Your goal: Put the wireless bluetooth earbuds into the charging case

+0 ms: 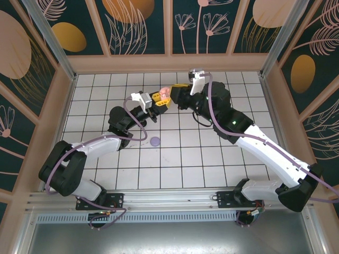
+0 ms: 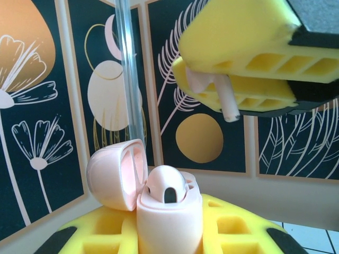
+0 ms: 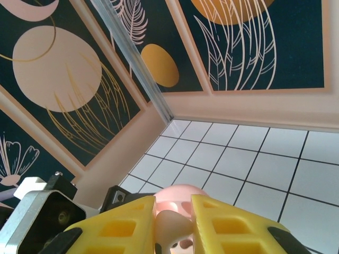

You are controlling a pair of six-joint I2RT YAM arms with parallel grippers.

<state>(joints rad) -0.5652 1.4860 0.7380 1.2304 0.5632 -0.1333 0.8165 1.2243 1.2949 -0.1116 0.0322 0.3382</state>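
My left gripper is shut on the pink charging case, held upright with its lid swung open to the left. One pink earbud sits in the case. Above and to the right, my right gripper is shut on a second pink earbud, stem pointing down, apart from the case. In the right wrist view that earbud is pinched between the yellow fingers, with the open case just beyond. From above, both grippers meet over the far middle tiles.
A round lilac case lies on the white tiled floor nearer the arms' bases. Patterned walls with beige frames enclose the floor at the back and sides.
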